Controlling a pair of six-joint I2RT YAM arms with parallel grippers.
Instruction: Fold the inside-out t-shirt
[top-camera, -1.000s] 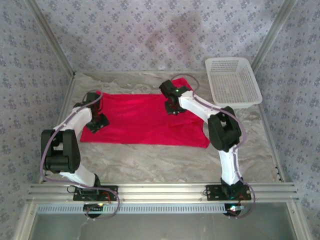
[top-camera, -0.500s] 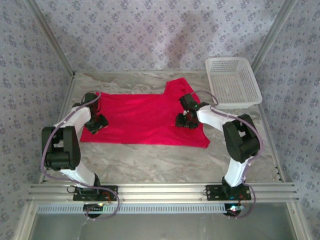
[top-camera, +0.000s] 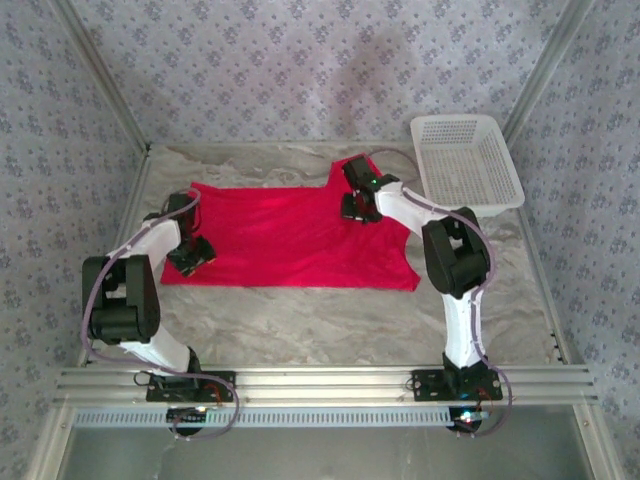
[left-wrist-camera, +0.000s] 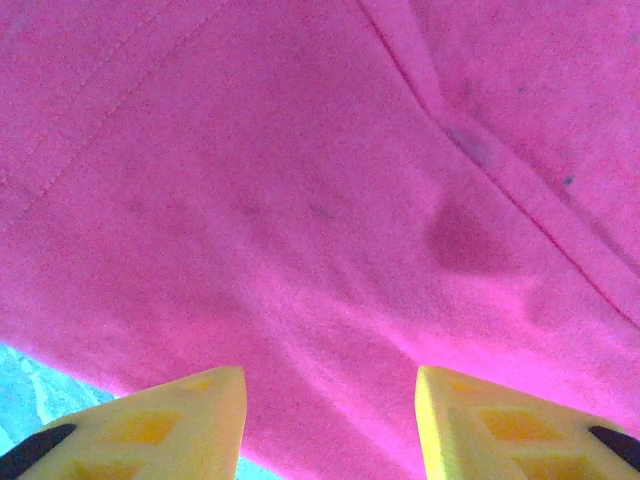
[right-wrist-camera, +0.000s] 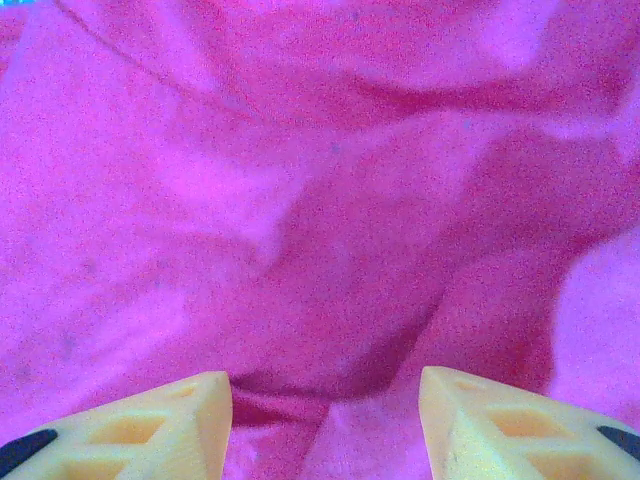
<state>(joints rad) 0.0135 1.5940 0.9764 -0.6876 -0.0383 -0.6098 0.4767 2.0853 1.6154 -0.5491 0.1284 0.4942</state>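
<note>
The left gripper (left-wrist-camera: 330, 405) is held half open, poised over the near-left corner of the red t-shirt (top-camera: 290, 240). The right gripper (right-wrist-camera: 325, 400) is likewise parted above rumpled cloth at its far-right part. The t-shirt is spread across the tabletop (top-camera: 300, 320).

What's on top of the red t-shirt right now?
Two open claws: the left claw at the left edge of the bright red cloth t-shirt, the right claw near its far right corner. The cloth directly beneath them is hidden.
</note>
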